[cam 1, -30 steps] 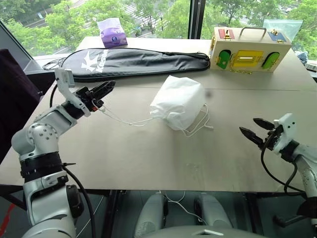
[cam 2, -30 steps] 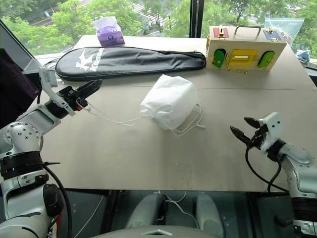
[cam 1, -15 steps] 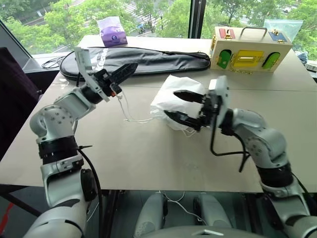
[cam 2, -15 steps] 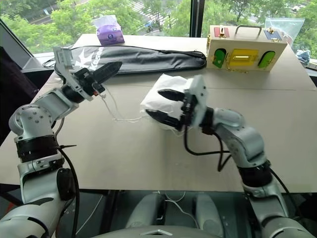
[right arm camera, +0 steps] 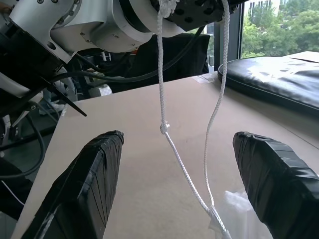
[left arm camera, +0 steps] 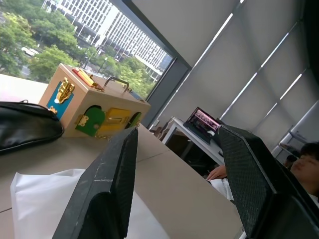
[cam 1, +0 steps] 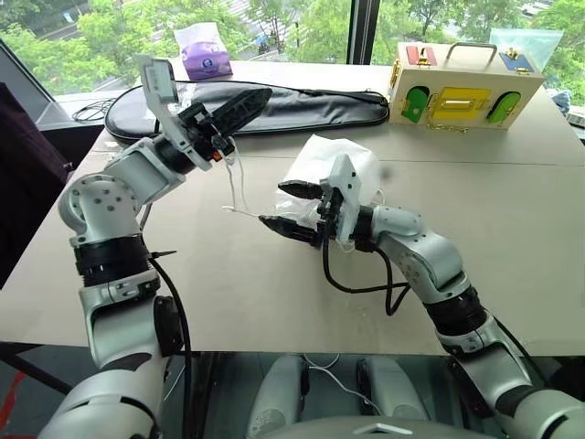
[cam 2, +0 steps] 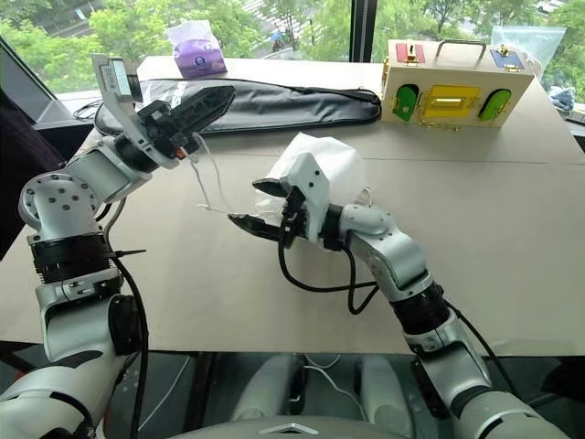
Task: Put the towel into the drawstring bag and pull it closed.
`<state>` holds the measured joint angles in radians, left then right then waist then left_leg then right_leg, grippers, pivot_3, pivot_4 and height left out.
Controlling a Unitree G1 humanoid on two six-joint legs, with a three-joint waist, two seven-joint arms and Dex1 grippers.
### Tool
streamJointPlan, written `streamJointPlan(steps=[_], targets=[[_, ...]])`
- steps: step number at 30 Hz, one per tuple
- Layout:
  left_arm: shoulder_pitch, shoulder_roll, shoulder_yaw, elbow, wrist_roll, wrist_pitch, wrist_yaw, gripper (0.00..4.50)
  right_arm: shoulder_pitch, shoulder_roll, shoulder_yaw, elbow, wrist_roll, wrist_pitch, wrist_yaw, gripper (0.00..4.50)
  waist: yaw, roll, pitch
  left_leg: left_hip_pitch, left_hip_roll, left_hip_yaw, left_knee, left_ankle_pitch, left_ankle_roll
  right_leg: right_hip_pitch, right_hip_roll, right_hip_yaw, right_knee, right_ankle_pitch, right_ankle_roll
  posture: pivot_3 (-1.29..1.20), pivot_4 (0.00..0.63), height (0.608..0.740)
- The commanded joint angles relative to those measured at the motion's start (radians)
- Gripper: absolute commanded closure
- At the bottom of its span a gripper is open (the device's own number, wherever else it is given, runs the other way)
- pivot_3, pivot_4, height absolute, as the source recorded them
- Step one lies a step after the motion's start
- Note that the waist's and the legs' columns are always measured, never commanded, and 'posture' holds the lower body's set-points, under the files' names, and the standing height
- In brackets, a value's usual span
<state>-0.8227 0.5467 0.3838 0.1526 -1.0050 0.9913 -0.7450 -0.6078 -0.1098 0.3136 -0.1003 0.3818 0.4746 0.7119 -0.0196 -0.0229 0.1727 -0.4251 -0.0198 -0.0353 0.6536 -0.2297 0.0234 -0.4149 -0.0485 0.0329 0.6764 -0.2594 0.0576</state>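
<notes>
The white drawstring bag (cam 1: 345, 157) lies at mid-table, its mouth facing my left side. The towel is hidden. From the bag a thin white cord (cam 1: 230, 187) rises to my left gripper (cam 1: 239, 102), which is raised near the black case. That gripper's fingers (left arm camera: 107, 199) stand apart with nothing between them. The cord hangs from near the root of the fingers. My right gripper (cam 2: 243, 201) is open in front of the bag's mouth. Its two fingers (right arm camera: 84, 184) stand just short of the hanging cord (right arm camera: 164, 128) without touching it.
A long black racket case (cam 1: 311, 105) lies across the back of the table, with a purple packet (cam 1: 203, 57) behind it. A wooden lock box (cam 1: 462, 91) stands at the back right. A person (left arm camera: 305, 164) sits by a laptop (left arm camera: 202, 121) beyond the table.
My right arm swung from the table's right edge across to the front of the bag. My left gripper rose and moved right, lifting the cord. The cord now hangs just beyond the right fingertips.
</notes>
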Motion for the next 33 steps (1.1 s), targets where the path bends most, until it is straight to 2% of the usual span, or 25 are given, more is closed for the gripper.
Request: streamJointPlan(steps=[1, 12, 22, 23, 24, 33], targets=[[-0.027, 0.019, 0.013, -0.009, -0.006, -0.022, -0.013, 1.43, -0.034, 0.042, -0.011, 0.005, -0.008, -0.019, -0.026, 0.75, 0.000, 0.000, 0.000, 0.000, 0.000, 0.000, 0.000, 0.000, 0.000, 0.000, 0.000, 0.000, 0.000, 0.000, 0.000, 0.00, 0.150, 0.740], [-0.025, 0.002, -0.014, -0.017, 0.051, -0.073, 0.021, 1.37, -0.155, 0.261, -0.005, 0.201, -0.067, -0.077, -0.117, 0.75, -0.020, 0.000, 0.000, 0.002, 0.000, 0.000, 0.000, 0.001, -0.002, 0.000, 0.001, 0.000, 0.002, 0.000, 0.000, 0.00, 0.150, 0.740], [-0.024, -0.020, -0.015, -0.031, 0.038, -0.054, 0.070, 1.37, -0.189, 0.294, -0.012, 0.263, -0.074, -0.108, -0.122, 0.75, -0.021, 0.000, 0.000, 0.002, 0.000, -0.001, 0.000, 0.001, -0.002, 0.000, 0.000, 0.000, 0.002, 0.000, 0.000, 0.00, 0.150, 0.740], [-0.025, -0.024, -0.014, -0.029, 0.039, -0.055, 0.074, 2.39, -0.191, 0.295, -0.014, 0.268, -0.075, -0.109, -0.125, 0.75, -0.021, 0.000, 0.000, 0.002, 0.000, -0.001, 0.000, 0.001, -0.002, 0.000, 0.000, 0.000, 0.002, 0.000, 0.000, 0.00, 0.150, 0.740], [-0.026, -0.025, -0.014, -0.028, 0.039, -0.055, 0.077, 2.62, -0.192, 0.296, -0.014, 0.271, -0.076, -0.110, -0.128, 0.75, -0.021, 0.000, 0.000, 0.002, 0.000, -0.001, 0.000, 0.001, -0.002, 0.000, 0.000, 0.000, 0.002, 0.000, 0.000, 0.00, 0.150, 0.740], [-0.027, -0.027, -0.016, -0.025, 0.037, -0.046, 0.086, 2.62, -0.192, 0.300, -0.014, 0.276, -0.076, -0.116, -0.139, 0.75, -0.022, 0.000, 0.000, 0.002, 0.000, -0.001, -0.001, 0.001, -0.002, 0.000, -0.001, 0.000, 0.002, 0.000, 0.000, 0.00, 0.150, 0.740]])
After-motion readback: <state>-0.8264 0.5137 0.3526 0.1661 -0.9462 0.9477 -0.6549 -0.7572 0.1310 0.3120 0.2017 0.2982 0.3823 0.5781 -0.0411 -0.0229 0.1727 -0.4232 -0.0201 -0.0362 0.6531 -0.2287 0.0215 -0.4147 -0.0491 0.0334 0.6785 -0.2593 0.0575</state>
